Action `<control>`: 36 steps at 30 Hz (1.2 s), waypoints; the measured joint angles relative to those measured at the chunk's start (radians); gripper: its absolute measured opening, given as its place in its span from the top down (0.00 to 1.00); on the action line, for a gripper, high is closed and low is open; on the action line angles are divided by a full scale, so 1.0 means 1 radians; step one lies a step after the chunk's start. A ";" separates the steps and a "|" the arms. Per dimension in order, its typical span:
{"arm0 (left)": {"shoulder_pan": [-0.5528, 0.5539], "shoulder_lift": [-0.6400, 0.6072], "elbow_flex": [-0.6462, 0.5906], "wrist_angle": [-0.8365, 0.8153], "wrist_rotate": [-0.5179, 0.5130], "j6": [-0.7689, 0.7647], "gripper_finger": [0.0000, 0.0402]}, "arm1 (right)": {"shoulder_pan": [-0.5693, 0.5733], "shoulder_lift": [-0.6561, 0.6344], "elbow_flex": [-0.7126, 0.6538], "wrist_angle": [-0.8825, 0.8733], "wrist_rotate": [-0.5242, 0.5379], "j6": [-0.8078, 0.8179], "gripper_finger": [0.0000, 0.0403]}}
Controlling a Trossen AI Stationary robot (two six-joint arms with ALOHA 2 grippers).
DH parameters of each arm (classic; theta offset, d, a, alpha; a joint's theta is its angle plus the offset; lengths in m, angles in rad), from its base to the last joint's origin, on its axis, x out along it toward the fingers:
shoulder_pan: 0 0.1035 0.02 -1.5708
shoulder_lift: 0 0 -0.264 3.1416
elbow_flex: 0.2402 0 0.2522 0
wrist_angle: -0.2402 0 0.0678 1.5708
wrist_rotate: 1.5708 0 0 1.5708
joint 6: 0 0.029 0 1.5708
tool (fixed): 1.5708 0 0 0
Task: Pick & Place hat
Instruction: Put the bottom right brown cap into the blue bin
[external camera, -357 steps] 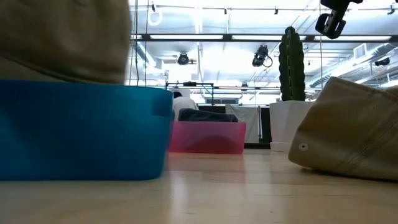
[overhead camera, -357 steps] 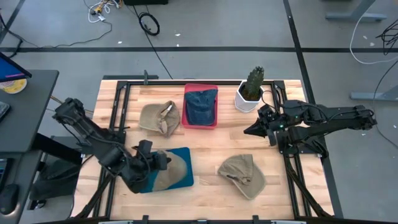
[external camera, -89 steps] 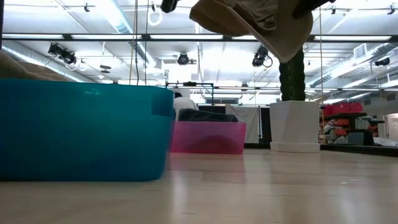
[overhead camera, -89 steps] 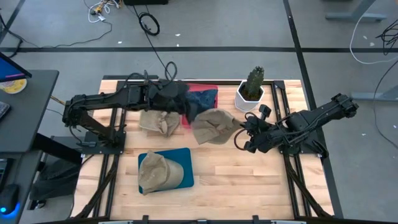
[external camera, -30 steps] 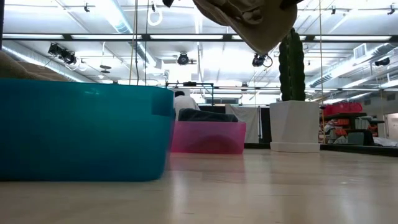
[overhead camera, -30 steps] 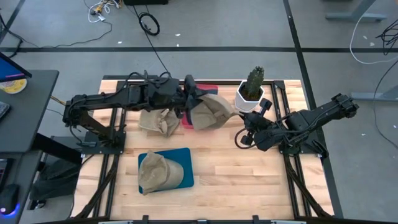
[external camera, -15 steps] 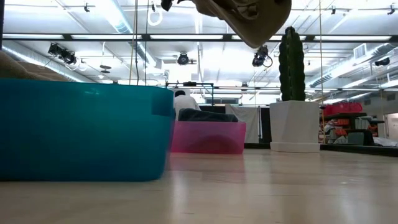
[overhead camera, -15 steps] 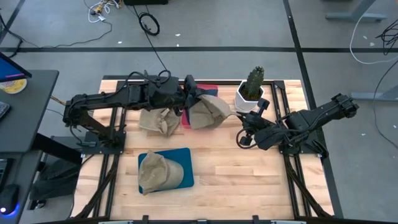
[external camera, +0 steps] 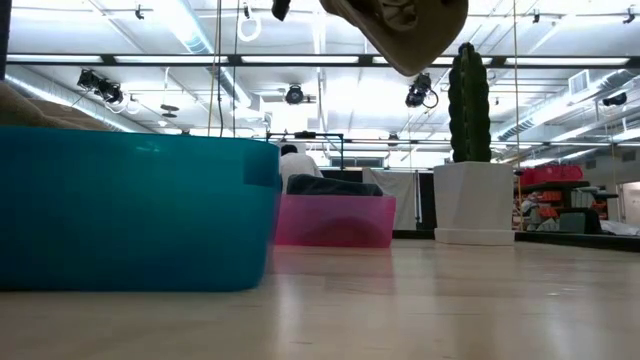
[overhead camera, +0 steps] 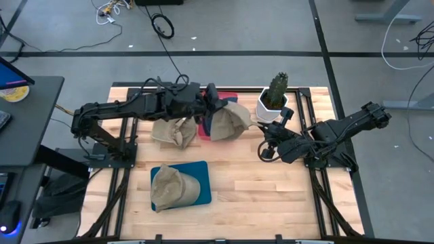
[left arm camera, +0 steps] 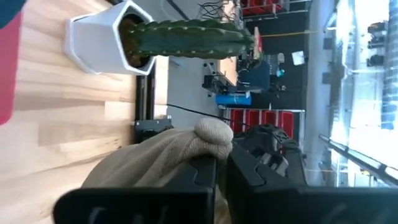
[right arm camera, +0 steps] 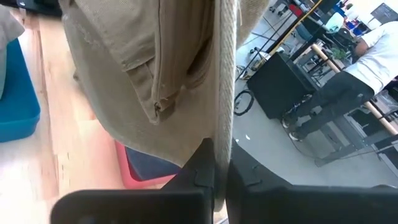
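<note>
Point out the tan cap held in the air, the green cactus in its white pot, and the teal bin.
Tan cap (overhead camera: 229, 120): high view, on its crown.
Green cactus (external camera: 469, 90): low view, on the stem's middle.
Teal bin (external camera: 130, 215): low view, on its front wall.

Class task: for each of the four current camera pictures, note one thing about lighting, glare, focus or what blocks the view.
High view: even light, soft shadows on the table. Low view: bright ceiling lights backlight the held tan hat; the teal bin looms soft-edged. Left wrist view: glare through the windows beyond the cactus. Right wrist view: the hat's fabric fills most of the picture.
</note>
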State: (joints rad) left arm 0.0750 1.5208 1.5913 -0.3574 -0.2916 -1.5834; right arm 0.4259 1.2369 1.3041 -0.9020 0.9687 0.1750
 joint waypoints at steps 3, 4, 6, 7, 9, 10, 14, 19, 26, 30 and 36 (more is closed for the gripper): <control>0.000 0.000 0.000 0.011 0.000 0.046 0.97 | 0.000 0.000 0.000 0.001 -0.009 0.029 0.97; 0.000 0.000 0.000 0.011 0.000 0.056 0.97 | 0.000 0.000 0.000 0.001 -0.014 0.045 0.97; 0.000 -0.002 0.000 0.019 0.000 0.087 0.98 | 0.000 0.000 0.000 0.002 -0.020 0.077 0.94; 0.000 -0.003 0.000 0.026 -0.001 0.105 0.98 | 0.000 0.000 0.000 0.003 -0.028 0.082 0.91; 0.000 -0.005 0.000 0.043 0.000 0.138 0.98 | 0.001 -0.005 0.000 0.002 -0.061 0.098 0.85; 0.000 -0.008 0.000 0.044 0.002 0.157 0.98 | 0.001 -0.008 0.000 0.003 -0.077 0.110 0.81; 0.000 -0.014 0.000 0.058 0.020 0.229 0.98 | 0.002 -0.030 0.000 0.002 -0.134 0.156 0.63; 0.000 -0.029 0.000 0.052 0.049 0.382 0.98 | 0.002 -0.082 0.000 -0.051 -0.229 0.227 0.42; -0.002 -0.046 0.001 0.058 0.188 0.605 0.98 | 0.002 -0.166 0.000 -0.252 -0.263 0.432 0.30; -0.018 -0.058 0.000 0.047 0.296 0.676 0.98 | 0.002 -0.194 0.000 -0.338 -0.278 0.565 0.32; -0.069 -0.066 0.000 0.040 0.417 0.792 0.98 | 0.002 -0.204 0.000 -0.327 -0.462 0.636 0.39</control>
State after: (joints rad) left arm 0.0058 1.4543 1.5916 -0.3174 0.1258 -0.7916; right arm 0.4274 1.0328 1.3041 -1.2291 0.5068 0.8108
